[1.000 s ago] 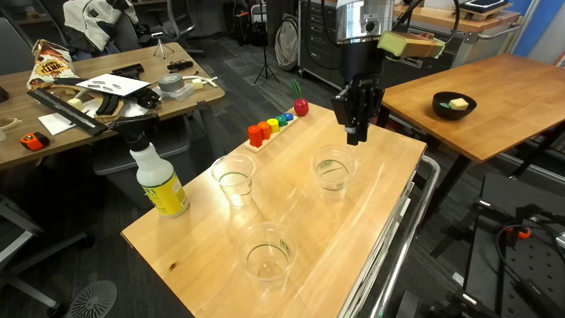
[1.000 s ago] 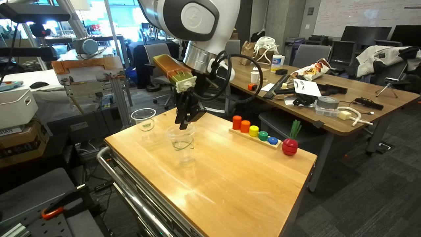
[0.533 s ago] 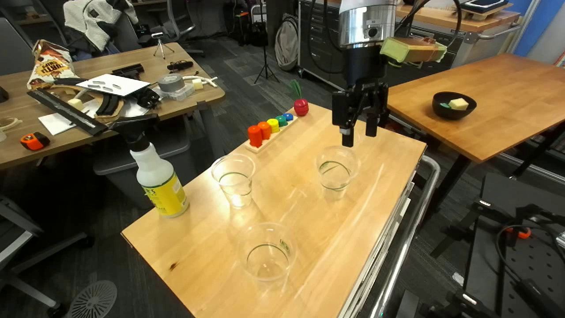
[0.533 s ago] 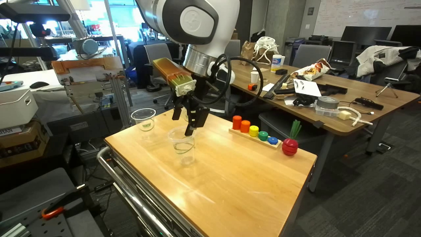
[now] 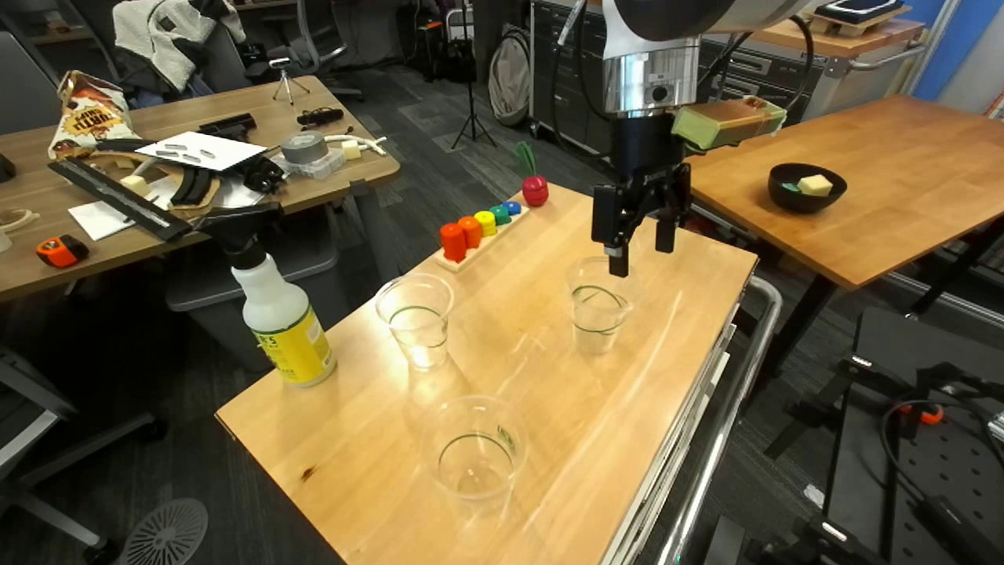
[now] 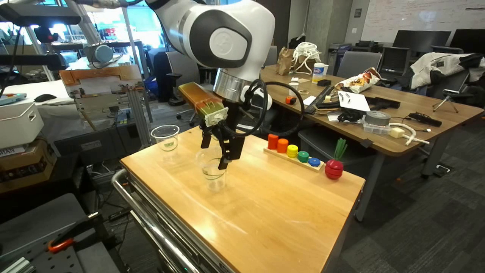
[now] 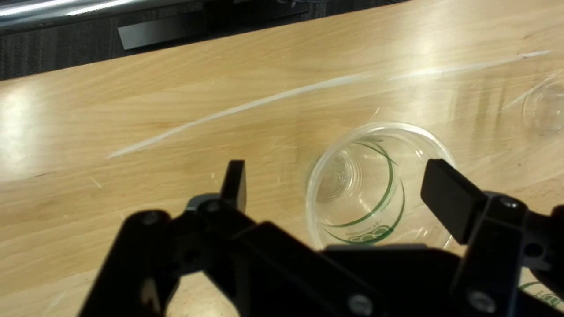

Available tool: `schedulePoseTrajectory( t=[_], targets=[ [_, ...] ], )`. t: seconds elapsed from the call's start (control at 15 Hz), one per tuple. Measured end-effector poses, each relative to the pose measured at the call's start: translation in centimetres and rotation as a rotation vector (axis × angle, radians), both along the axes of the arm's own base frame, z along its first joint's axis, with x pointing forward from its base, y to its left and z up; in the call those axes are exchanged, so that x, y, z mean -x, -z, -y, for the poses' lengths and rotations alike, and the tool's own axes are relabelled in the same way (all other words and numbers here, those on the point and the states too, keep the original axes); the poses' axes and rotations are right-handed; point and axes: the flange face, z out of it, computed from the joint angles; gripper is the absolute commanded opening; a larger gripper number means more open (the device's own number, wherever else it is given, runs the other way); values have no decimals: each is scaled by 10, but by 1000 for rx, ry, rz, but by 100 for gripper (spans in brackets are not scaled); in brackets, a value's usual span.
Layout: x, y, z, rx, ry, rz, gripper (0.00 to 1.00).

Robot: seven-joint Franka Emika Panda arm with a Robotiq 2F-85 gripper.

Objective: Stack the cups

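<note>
Three clear cup positions show on the wooden top: a cup [image 5: 416,322] towards the bottle side, another [image 5: 473,455] at the front, and one [image 5: 598,310] beneath my gripper [image 5: 642,255]. Two green bands cross slightly askew in that last cup [image 7: 352,198]; it may be two nested cups, I cannot tell. My gripper [image 7: 346,189] is open, fingers wide apart, nothing gripped. One finger [image 7: 451,200] overlaps the cup's rim in the wrist view; contact is unclear. In an exterior view one cup [image 6: 165,138] stands at the left, and another is mostly hidden behind the gripper [image 6: 214,154].
A spray bottle with a yellow label [image 5: 294,345] stands at the table's edge. A peg board with coloured blocks [image 6: 291,151] and a red toy radish [image 6: 334,169] line the same side. A metal rail [image 5: 753,377] runs along the table's edge.
The jaws, close together a second ago, have spread apart. My gripper has come down a little, and the cup below it has shifted slightly and stands straighter. The other cups stayed put.
</note>
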Motion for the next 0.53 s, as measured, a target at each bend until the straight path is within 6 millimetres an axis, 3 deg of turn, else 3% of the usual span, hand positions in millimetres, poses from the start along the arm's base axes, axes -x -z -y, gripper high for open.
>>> schedulePoseTrajectory(
  t=[0.2, 0.27, 0.33, 0.53],
  targets=[
    [-2, 15, 2, 9, 11, 1, 100],
    [-3, 20, 3, 13, 16, 5, 75],
    [-5, 24, 4, 17, 23, 9, 74],
    [-9, 33, 5, 28, 40, 20, 50]
  ],
)
